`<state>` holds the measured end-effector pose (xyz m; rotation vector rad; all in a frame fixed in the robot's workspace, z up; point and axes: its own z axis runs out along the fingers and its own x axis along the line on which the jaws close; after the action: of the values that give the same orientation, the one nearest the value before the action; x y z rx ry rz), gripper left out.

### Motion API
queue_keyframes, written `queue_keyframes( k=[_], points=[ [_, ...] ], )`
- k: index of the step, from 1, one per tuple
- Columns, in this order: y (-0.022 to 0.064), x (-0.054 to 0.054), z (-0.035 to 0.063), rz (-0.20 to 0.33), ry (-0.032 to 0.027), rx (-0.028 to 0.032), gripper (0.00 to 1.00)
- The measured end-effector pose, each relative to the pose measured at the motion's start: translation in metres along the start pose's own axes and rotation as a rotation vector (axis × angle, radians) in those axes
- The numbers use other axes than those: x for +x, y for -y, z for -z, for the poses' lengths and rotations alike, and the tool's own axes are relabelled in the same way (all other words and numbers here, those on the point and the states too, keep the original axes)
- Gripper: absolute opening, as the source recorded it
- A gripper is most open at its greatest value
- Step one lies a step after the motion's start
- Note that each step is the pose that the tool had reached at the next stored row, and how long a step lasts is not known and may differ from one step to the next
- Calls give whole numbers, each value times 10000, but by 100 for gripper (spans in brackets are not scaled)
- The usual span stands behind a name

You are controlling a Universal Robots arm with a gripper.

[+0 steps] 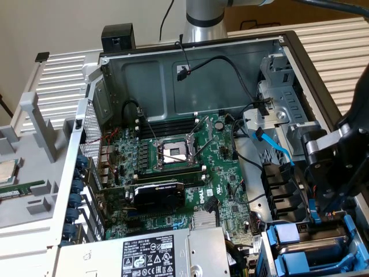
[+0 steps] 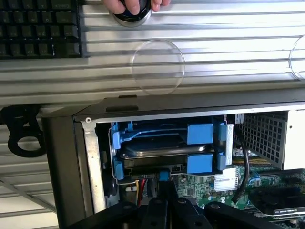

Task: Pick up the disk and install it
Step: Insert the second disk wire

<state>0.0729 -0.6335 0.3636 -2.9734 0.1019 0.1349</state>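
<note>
One black gripper, jaws pressed together, empty, sits just beside silver-metal disk in blue plastic carrier, seated in open grey PC case bay; wrist cam also shows a hand.

disk | silver drive in blue carrier, blue tabs showing | lying flat, sitting in the case's drive bay | at the exterior view's near right
</note>
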Motion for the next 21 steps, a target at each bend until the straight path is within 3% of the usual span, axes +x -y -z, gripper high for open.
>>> queue_keyframes(
  k=[21],
  points=[
    [-18, -1, -80, 7, -49, 2, 11]
  ],
)
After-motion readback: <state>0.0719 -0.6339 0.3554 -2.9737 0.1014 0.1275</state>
